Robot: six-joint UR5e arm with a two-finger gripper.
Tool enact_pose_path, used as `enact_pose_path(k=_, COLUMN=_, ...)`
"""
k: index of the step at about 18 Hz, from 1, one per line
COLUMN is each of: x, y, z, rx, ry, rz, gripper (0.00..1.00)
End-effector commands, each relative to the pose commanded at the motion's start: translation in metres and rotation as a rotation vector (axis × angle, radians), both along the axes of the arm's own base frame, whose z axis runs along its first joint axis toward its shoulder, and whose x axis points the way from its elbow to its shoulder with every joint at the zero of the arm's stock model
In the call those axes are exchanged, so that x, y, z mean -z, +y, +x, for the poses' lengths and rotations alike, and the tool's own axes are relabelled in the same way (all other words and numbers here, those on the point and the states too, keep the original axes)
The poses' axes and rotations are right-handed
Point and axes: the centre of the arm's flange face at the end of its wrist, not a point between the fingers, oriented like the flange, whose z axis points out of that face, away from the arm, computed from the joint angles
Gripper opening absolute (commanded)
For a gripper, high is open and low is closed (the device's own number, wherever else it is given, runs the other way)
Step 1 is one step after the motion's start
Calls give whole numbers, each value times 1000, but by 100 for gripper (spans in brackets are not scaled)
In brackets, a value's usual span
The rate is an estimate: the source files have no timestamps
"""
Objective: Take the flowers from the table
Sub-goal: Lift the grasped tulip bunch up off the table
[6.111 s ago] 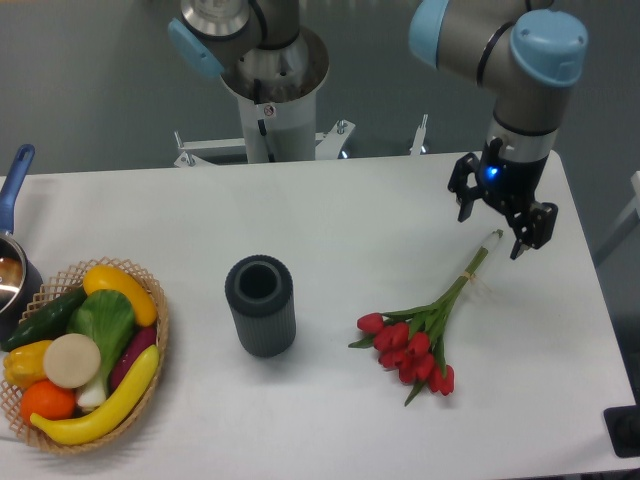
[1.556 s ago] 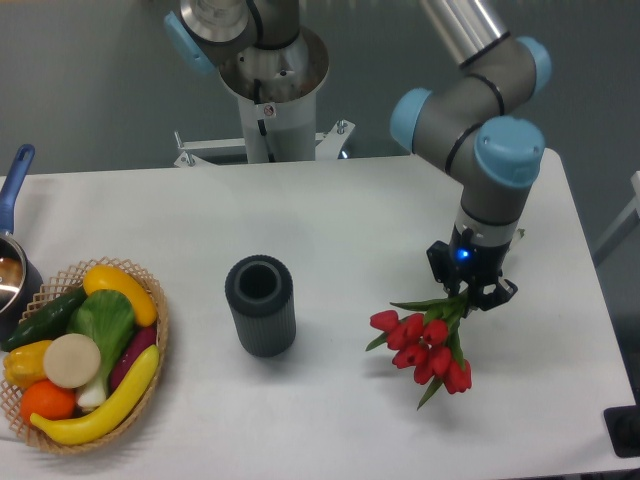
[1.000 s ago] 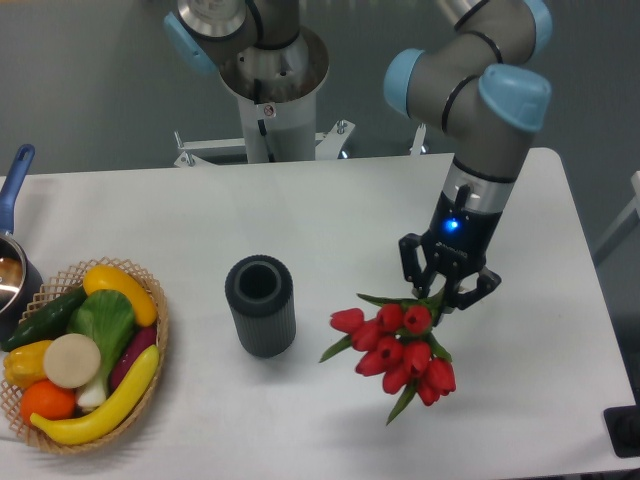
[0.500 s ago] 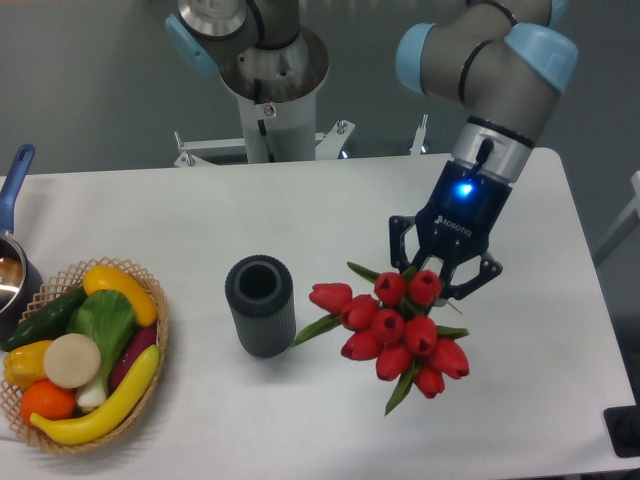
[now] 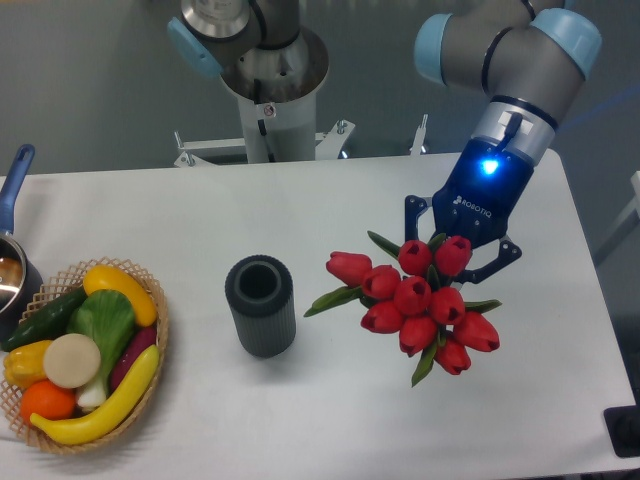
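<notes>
Woven wicker basket (image 5: 155,330), ribbed matt cylinder (image 5: 261,306)

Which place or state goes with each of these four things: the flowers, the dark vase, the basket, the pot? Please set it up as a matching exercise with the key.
Things:
1. flowers
2. dark ribbed vase
3. wicker basket
4. pot

Places or states:
A. cut off by the left picture edge, blue handle
B. held in the gripper, blooms toward the camera
C. upright at mid table, mouth empty
D. front left, full of vegetables

Pairs: 1-B, 2-C, 3-D, 4-A

White table (image 5: 340,215): dark cylinder (image 5: 261,305), produce basket (image 5: 150,345), pot (image 5: 12,265).
</notes>
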Motion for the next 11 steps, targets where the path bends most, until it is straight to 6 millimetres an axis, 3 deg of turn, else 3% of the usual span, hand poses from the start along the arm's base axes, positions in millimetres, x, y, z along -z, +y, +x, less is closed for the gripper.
enact_pose_path(k=11, x=-1, y=1, z=3, rx=-3, ry=-11, rz=-1, gripper=33)
